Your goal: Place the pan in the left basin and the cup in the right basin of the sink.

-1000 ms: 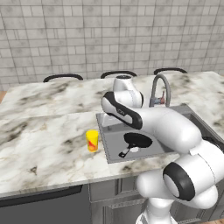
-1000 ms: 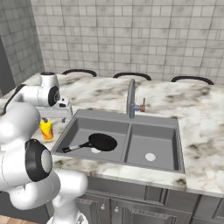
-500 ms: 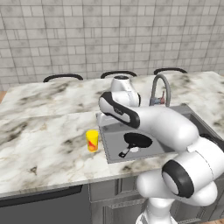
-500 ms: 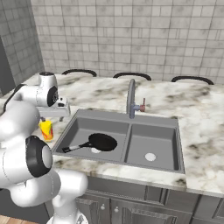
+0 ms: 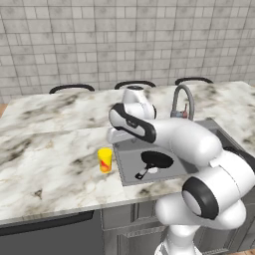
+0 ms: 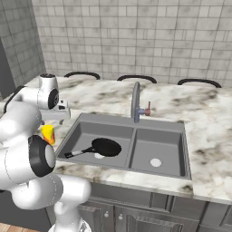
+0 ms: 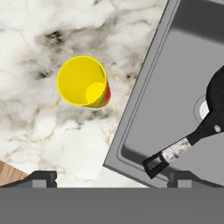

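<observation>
Marble worktop (image 5: 50,164) ran in front of a grey tiled wall, with the sink (image 6: 125,147) recessed into it in front of a tall curved faucet (image 6: 135,101). On inspection, the pan (image 6: 105,147) lay in the left basin (image 6: 81,134), over the round pale drain, its handle pointing toward the near left corner; that half of the task was judged complete. The cup (image 5: 105,159) stood upright on the worktop just beside the left rim of the sink, apart from it, so its transfer was judged outstanding. The right basin (image 6: 156,147) held nothing but its own drain.

The gripper (image 7: 109,179) hung above the sink's left rim, between cup and pan, holding nothing. Its finger tips (image 7: 41,177) sat well apart at the bottom of the hand view, so the jaws were spread.

Limits of observation: in the left base view the arm's own body covered the jaws. In the right base view the arm hid a small part of the cup. The hand view cut off the pan's bowl at its right edge, and the cup's red-orange mark was too small to read
</observation>
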Robot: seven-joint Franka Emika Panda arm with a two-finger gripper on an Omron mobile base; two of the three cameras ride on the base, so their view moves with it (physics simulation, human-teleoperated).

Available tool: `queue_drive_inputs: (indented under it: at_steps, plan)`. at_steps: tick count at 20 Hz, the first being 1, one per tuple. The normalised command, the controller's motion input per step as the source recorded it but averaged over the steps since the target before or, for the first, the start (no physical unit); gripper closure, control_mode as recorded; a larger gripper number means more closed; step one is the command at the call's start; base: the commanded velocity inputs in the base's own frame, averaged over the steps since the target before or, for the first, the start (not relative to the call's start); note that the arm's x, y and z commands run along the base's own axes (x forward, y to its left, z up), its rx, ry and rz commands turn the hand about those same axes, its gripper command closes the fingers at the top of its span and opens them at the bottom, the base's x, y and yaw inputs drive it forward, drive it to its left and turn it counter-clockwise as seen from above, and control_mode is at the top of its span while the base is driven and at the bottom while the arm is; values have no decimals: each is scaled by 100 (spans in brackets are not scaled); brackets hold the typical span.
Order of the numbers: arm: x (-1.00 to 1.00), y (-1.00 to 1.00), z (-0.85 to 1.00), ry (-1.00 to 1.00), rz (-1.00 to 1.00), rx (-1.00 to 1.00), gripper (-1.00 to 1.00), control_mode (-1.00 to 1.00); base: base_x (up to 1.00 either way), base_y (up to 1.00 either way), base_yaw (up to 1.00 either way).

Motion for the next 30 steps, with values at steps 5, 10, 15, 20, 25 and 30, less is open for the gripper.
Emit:
queue_drive_inputs:
  at_steps: [5,10,15,20,25,30]
  plan:
    - [10,16,-2,0,4,0,-100,-100,0,0,0]
    - [12,8,-7,0,4,0,-100,-100,0,0,0]
    - [9,2,-15,0,4,0,-100,-100,0,0,0]
    - [5,0,-21,0,4,0,-100,-100,0,0,0]
    - [11,7,-13,0,3,0,-100,-100,0,0,0]
    - [11,9,-4,0,1,0,-100,-100,0,0,0]
